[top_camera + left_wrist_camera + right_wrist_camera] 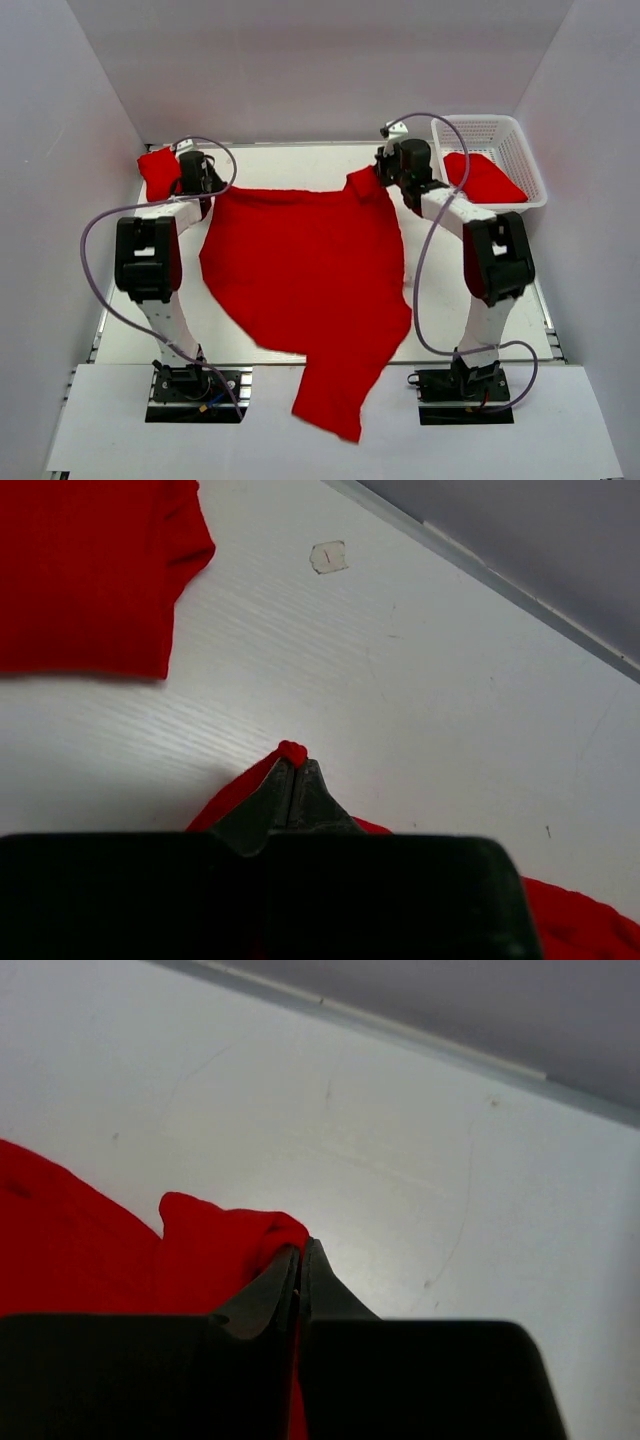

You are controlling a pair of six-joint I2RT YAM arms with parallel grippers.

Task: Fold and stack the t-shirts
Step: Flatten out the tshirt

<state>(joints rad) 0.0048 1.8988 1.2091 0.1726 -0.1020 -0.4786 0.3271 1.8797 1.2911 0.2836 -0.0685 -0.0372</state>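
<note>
T-shirt (300,270) spread across the middle of the worktop (300,160), a sleeve draped over the near edge. Pinched near the far edge by left gripper (296,765) and right gripper (301,1250), both clamped tight on its cloth.

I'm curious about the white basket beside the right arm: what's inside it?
Inside the white basket lies red cloth, apparently a crumpled t-shirt. It covers much of the basket's floor, so anything beneath it is hidden.

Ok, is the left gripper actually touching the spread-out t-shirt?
Touching. The left wrist view shows the left gripper shut on a nub of the spread-out t-shirt, cloth poking past its tips.
</note>
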